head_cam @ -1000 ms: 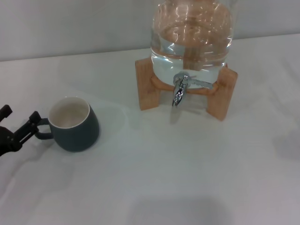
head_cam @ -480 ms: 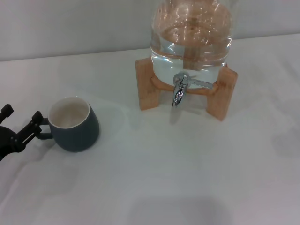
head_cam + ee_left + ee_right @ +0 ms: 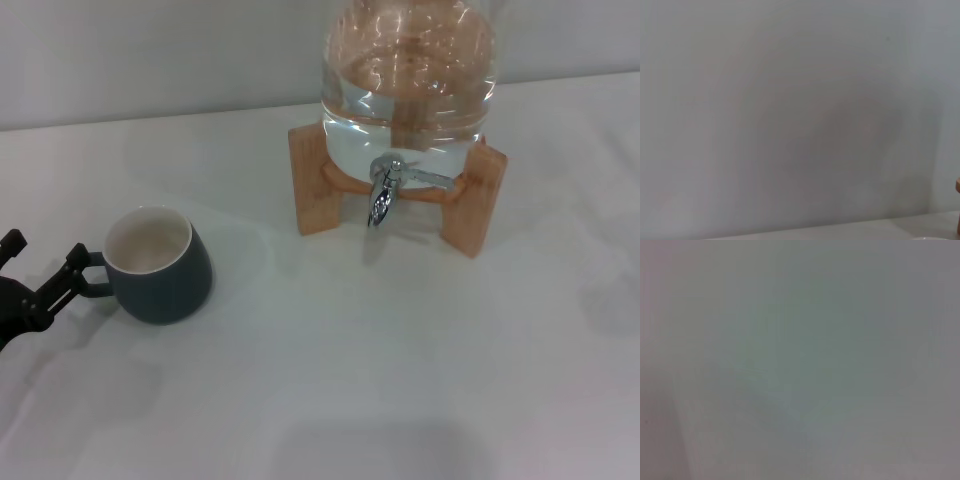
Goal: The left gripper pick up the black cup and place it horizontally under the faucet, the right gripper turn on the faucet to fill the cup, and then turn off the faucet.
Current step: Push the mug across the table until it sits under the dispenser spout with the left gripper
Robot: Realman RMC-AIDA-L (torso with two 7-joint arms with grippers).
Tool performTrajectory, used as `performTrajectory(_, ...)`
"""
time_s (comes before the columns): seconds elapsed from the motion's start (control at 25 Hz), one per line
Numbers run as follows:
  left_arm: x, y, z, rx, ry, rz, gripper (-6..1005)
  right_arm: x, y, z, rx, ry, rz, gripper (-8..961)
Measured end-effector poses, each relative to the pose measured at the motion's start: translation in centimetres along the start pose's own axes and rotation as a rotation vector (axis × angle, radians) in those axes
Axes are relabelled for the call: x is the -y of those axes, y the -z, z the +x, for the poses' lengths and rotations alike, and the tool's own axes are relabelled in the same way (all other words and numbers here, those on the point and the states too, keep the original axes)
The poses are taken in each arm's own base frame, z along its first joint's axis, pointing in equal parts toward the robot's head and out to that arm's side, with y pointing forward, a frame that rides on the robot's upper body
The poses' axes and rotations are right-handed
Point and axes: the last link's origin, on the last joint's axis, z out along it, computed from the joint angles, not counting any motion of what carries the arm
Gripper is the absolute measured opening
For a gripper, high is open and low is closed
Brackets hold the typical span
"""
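The black cup [image 3: 160, 268] stands upright on the white table at the left, cream inside showing, its loop handle [image 3: 95, 276] turned toward the left edge. My left gripper [image 3: 42, 262] sits low at that edge, open, with one fingertip [image 3: 76, 254] right beside the handle; nothing is held. The chrome faucet [image 3: 384, 190] points its spout down from the front of the large glass jar [image 3: 410, 75], well to the right of the cup. No right gripper appears in any view, and both wrist views show mostly plain pale surface.
A wooden stand [image 3: 470, 200] holds the jar of water at the back of the table [image 3: 380, 360]. A pale wall runs behind it.
The left gripper has barely moved, staying open beside the handle. Cup and faucet have not moved.
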Motion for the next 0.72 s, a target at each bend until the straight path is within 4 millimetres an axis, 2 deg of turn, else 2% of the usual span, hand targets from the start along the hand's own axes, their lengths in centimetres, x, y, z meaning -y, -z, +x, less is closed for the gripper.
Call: performTrajectory(0.72, -0.23, 0.03, 0.0, -0.005, 0.003, -0.01, 879, 0.09, 0.1, 0.03, -0.002, 0.002, 0.003, 854)
